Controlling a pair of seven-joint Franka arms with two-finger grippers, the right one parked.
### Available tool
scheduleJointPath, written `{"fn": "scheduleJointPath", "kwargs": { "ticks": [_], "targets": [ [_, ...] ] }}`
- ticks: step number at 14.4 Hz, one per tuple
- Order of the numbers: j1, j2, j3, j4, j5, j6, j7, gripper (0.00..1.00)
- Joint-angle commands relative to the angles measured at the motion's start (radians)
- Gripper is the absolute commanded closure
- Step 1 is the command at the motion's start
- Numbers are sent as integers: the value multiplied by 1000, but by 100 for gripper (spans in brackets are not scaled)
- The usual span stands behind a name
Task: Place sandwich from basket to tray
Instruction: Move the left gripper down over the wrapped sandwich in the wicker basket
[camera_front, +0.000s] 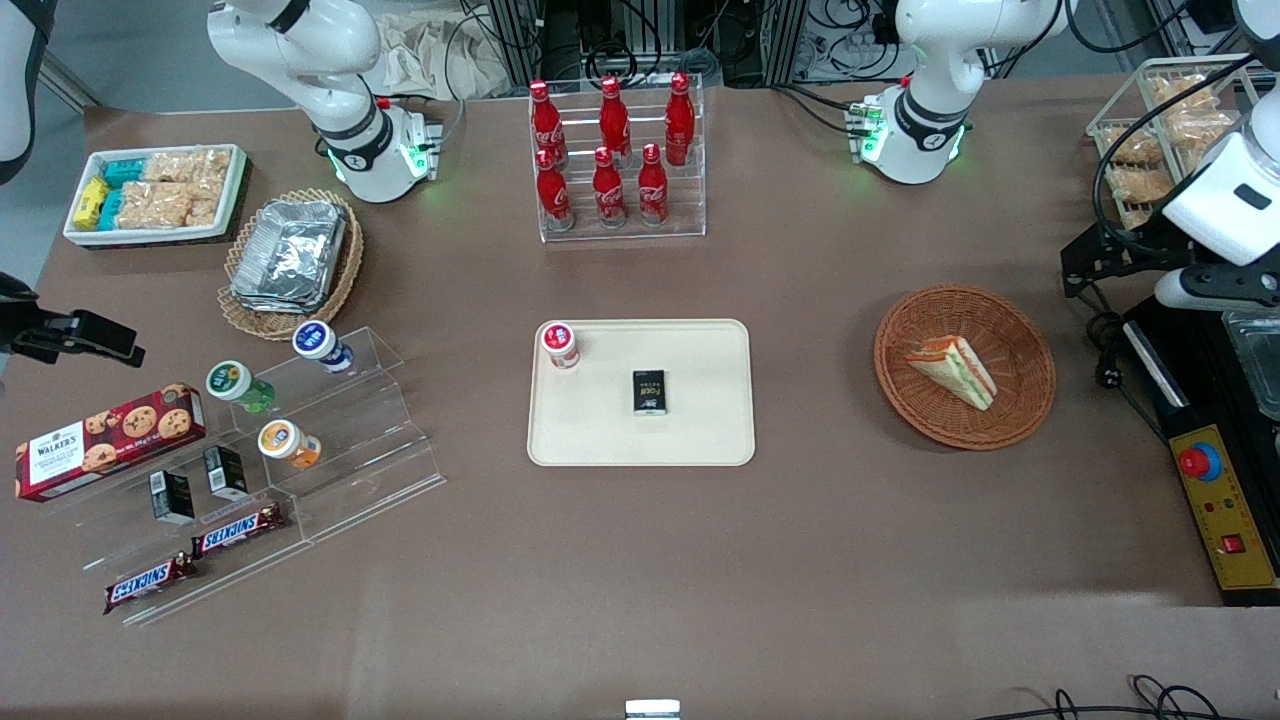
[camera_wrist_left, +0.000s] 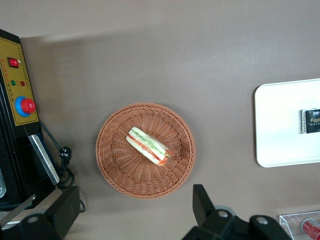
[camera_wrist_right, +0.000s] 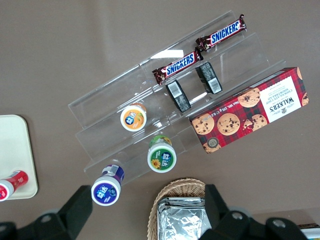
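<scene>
The sandwich (camera_front: 953, 371) is lying on its side in the round basket (camera_front: 1020, 345), a little off the centre, filling edge showing orange and green. The basket is sitting on the brown table (camera_front: 820, 560) toward the working arm's end, well apart from the tray (camera_front: 700, 440). The tray is carrying a small black box (camera_front: 650, 391) near its middle and a red-capped bottle (camera_front: 560, 345) in one corner. The gripper (camera_wrist_left: 135, 212) is hovering high above the table beside the basket, its fingers (camera_wrist_left: 202, 202) spread wide and holding nothing.
</scene>
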Motion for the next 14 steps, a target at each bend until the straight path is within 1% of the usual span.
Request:
{"fn": "scheduleJointPath", "kwargs": {
  "ticks": [1,3,4,7,10,11,14],
  "targets": [
    [-12,2,14,22,1,-30,14,0],
    [-9,2,15,22,-8,-54,9,0],
    [-13,4,12,1,-1,-67,-38,0],
    [-12,-10,12,-80,-11,-9,-188,0],
    [-20,-42,0,-221,1,134,-429,0],
    [-20,-60,-12,-281,8,184,-472,1],
    [-6,-97,-9,-430,4,273,-618,1]
  ]
}}
